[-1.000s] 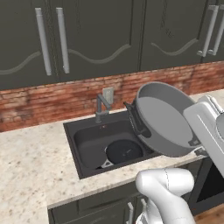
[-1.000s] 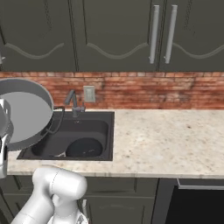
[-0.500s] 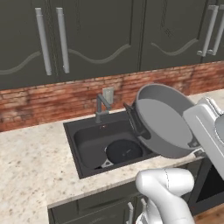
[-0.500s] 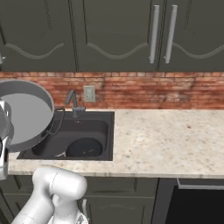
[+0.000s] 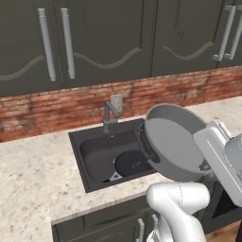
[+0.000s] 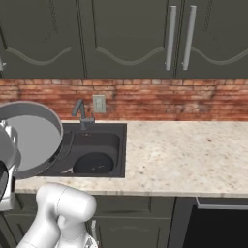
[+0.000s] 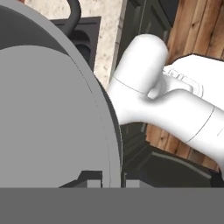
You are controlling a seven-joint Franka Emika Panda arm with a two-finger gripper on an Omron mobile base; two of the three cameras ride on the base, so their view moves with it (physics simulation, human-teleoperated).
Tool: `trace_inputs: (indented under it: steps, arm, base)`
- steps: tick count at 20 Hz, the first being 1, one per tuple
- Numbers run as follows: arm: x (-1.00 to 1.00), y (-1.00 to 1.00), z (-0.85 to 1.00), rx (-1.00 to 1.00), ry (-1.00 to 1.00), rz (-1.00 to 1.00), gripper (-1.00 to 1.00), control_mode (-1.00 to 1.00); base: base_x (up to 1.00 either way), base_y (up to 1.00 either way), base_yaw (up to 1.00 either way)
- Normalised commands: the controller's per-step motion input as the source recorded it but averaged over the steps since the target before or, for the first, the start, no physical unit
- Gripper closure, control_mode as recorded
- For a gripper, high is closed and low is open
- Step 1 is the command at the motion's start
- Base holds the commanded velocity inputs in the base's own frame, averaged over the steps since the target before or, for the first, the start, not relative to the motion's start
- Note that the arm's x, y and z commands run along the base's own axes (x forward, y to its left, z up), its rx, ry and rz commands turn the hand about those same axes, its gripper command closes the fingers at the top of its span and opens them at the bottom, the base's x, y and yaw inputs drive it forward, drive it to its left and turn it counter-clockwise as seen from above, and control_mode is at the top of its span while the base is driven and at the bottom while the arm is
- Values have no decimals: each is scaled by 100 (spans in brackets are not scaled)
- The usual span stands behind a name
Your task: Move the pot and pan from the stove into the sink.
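over the sink [image 5: 94, 160], at its right-hand edge: pot [image 5: 172, 142] held up off the counter, tipped on its side with the light grey inside turned toward the camera, rim pinched by the gripper [image 7: 110, 181], jaws clenched on the pot wall. down inside the sink, near its front right corner: pan [image 5: 130, 163] lying flat on the basin floor, so judged half done. left to do, by the look of it: carry the pot the rest of the way above the sink, lower, level and let go beside the pan without knocking it.

seen from the right base view: same pot [image 6: 29, 138] tilted at the sink's near-left edge, partly masking the sink [image 6: 109, 131], with the pan [image 6: 93, 163] dark and round toward the front; faucet [image 6: 81, 114] at the sink's back, well apart from the pot. seen from the hand view alone: fingertips [image 7: 92, 181] straddling the pot's rim [image 7: 114, 144], one inside, one outside, which neither base view resolves. handle of the pan visible from the left base view only as a pale stub at the sink's front.
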Motion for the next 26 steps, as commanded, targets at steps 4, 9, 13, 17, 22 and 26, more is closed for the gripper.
trace_inputs:
  steps: [4, 9, 13, 17, 22, 26]
  arm:
    - [8, 0, -32, -3, 0, 0, 100, -100]
    - [24, 0, -24, -3, 0, -2, 100, -100]
    - [21, 0, -21, -3, 2, -3, 100, -100]
    - [11, 2, -30, -3, 4, -3, 100, -100]
    - [0, 8, -43, -4, 5, -2, 100, -100]
    - [8, 8, -29, -3, 3, -3, 100, -100]
  base:
    - [0, 0, 0]
    - [0, 0, 0]
    - [0, 0, 0]
    - [0, 0, 0]
    - [0, 0, 0]
    - [0, 0, 0]
